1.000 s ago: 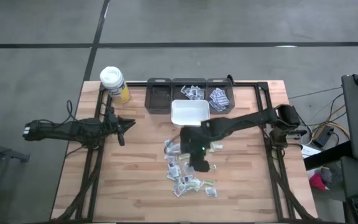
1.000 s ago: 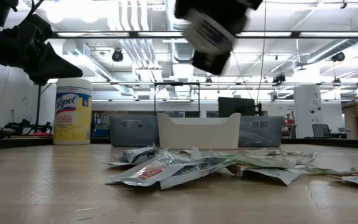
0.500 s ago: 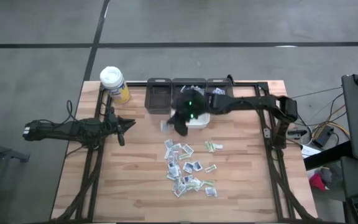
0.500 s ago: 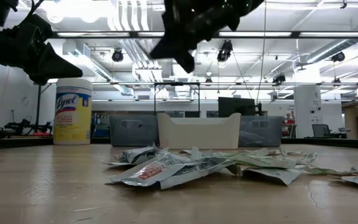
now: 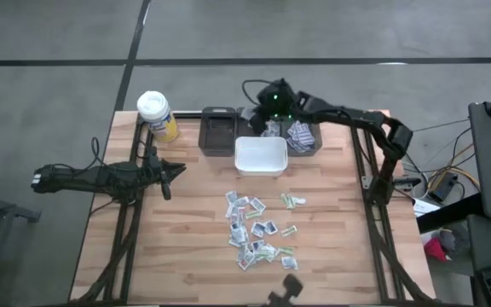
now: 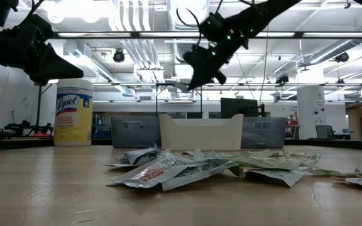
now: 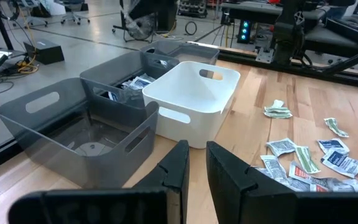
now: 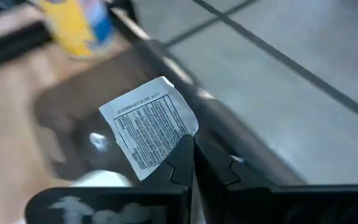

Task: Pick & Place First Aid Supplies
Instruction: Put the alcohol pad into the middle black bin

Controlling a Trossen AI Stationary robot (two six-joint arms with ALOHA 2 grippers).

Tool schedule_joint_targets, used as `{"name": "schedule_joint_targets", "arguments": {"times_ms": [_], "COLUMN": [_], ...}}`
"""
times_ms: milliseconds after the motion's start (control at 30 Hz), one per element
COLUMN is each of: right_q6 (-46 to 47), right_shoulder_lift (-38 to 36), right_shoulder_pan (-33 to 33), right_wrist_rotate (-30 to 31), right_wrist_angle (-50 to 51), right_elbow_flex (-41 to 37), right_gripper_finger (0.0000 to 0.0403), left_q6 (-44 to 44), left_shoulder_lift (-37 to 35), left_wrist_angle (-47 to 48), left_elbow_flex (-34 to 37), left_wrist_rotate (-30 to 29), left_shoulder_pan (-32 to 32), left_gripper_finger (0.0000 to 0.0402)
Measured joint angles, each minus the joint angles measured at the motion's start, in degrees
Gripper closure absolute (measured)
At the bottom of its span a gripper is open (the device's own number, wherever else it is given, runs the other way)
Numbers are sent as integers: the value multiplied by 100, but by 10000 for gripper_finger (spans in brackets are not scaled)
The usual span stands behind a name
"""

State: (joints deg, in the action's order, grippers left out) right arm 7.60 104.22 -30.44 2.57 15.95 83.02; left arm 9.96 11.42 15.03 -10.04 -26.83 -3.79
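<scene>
The first aid packets lie scattered flat on the wooden table near its middle; in the low view the packets sit in front. My right gripper hovers high over the far row of grey bins, above the middle bin, shut on one white printed packet. The low view shows the right gripper well above the bins. My left gripper waits slightly open over the table's left part, touching nothing; its fingers point toward the bins. My right gripper pinches the white packet between its two fingers by one corner. The rest of the packet stands out beyond the fingertips, flat, printed face toward the wrist camera. It is lifted clear, in the air above the grey bins.
A white bin stands in front of three grey bins; the left bin holds no packets, the middle and right bin hold packets. A yellow white-lidded bottle stands at the far left corner. Bare wood lies to the left and right of the pile.
My right gripper has risen from the packet pile and swung toward the table's far edge, passing over the white bin to a place above the grey bins, carrying one packet. The pile and my left arm have stayed put.
</scene>
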Motion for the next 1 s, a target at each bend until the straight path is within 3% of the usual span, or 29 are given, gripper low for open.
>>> {"name": "schedule_joint_targets", "arguments": {"times_ms": [200,433,1000], "right_q6": [-899,-1957,-2823], "right_shoulder_lift": [0,80,846], "right_shoulder_pan": [-479,-594,-612], "right_wrist_rotate": [66,63,46], "right_wrist_angle": [710,1114,1258], "right_elbow_flex": [0,7,5], "right_gripper_finger": [394,394,394], "left_q6": [81,112,601], "left_shoulder_lift": [0,0,-1], "left_wrist_angle": [0,0,1], "left_elbow_flex": [0,0,0], "left_wrist_rotate": [0,-1,-2], "left_shoulder_pan": [2,1,1], "left_gripper_finger": [348,348,348]}}
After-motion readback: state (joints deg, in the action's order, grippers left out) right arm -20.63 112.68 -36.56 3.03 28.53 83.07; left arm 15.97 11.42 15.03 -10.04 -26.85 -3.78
